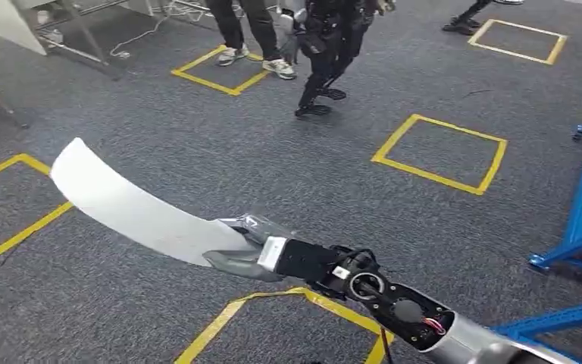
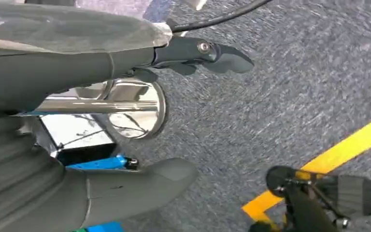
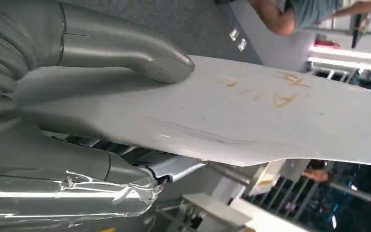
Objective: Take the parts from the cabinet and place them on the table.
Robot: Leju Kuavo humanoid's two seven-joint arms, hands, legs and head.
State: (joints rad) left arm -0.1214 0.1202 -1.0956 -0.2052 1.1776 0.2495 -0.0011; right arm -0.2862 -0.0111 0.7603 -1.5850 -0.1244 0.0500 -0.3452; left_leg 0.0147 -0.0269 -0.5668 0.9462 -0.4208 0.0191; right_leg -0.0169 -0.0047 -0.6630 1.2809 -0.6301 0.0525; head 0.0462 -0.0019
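Over grey carpet w/ yellow tape squares (image 1: 439, 153), the right hand (image 1: 246, 246) is gripping one end of a long curved white part (image 1: 132, 206), thumb (image 3: 125, 50) pressing on its face, rest of it sticking out in mid-air. Left hand (image 2: 101, 121) is hanging w/ fingers apart, probably holding nothing. People's legs (image 1: 254, 34) are standing further off.
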